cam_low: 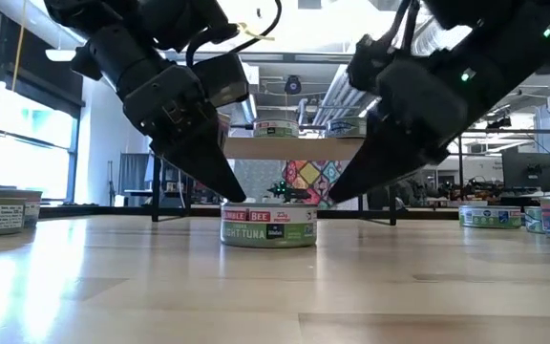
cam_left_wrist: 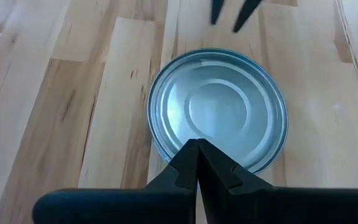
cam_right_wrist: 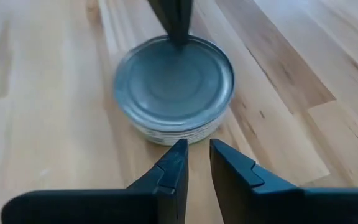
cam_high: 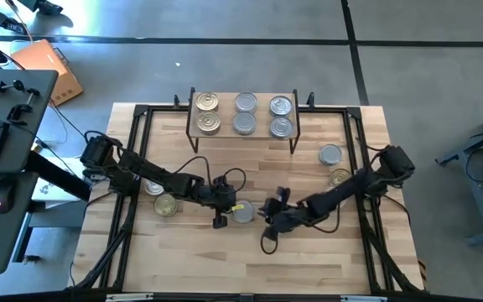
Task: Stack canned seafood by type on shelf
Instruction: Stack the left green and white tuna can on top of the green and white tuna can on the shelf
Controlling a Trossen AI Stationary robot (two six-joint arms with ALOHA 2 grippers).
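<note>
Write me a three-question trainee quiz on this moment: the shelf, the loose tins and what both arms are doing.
1. How many tins stand on the shelf?
2. True or false: the left gripper has its fingers pressed together beside the tuna tin.
3. Which lies nearest the right gripper? A) the tuna tin B) the three tins at the table's right C) the two tins under the left arm

Key
1. Six, in three pairs.
2. True; the left wrist view shows the closed tips at the tin's rim.
3. A; the slightly parted fingers point at it from the opposite side, not gripping it.
</note>
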